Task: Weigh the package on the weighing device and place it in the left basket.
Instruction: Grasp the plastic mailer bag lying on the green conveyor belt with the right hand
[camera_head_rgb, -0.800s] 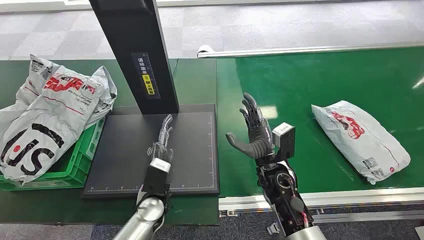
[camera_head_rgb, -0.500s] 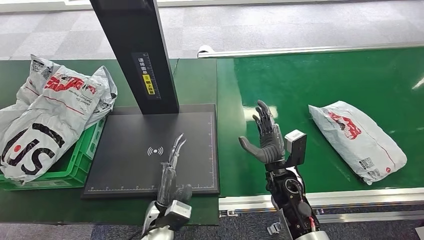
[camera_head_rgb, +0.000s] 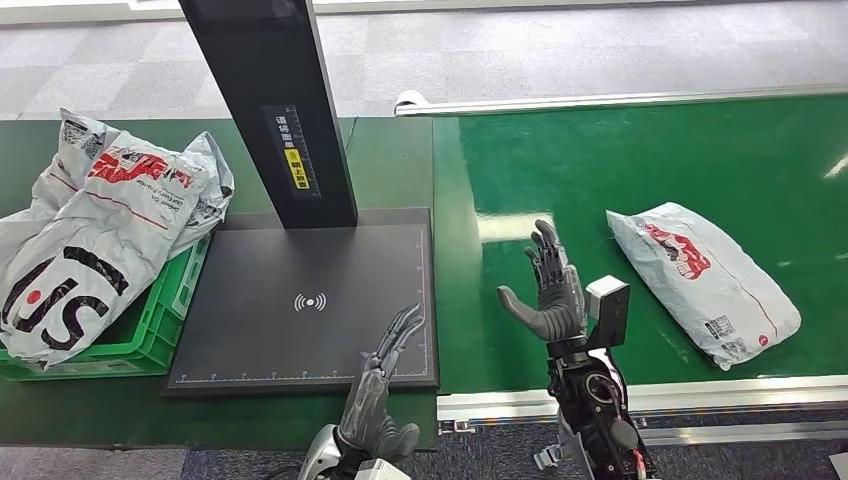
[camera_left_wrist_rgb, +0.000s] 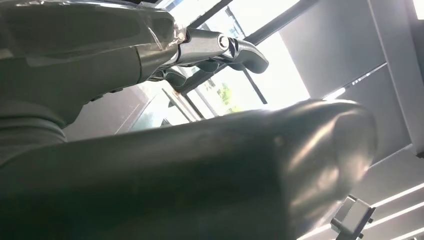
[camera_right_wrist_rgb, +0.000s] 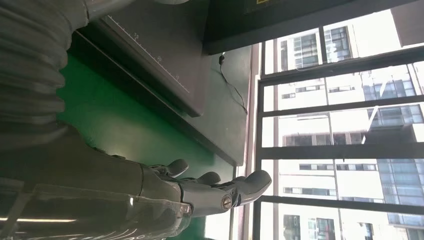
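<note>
My right hand (camera_head_rgb: 550, 290) stands upright over the green belt (camera_head_rgb: 640, 160), fingers apart, holding nothing; my left hand (camera_head_rgb: 385, 385) reaches low over the scale (camera_head_rgb: 260, 300), fingers straight, empty.

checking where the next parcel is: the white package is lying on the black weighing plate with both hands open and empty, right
Not quite. The white package lies on the green belt, to the right of the black weighing plate, which is bare; the head view shows this. The rest holds: the left hand and right hand are open and empty.
</note>
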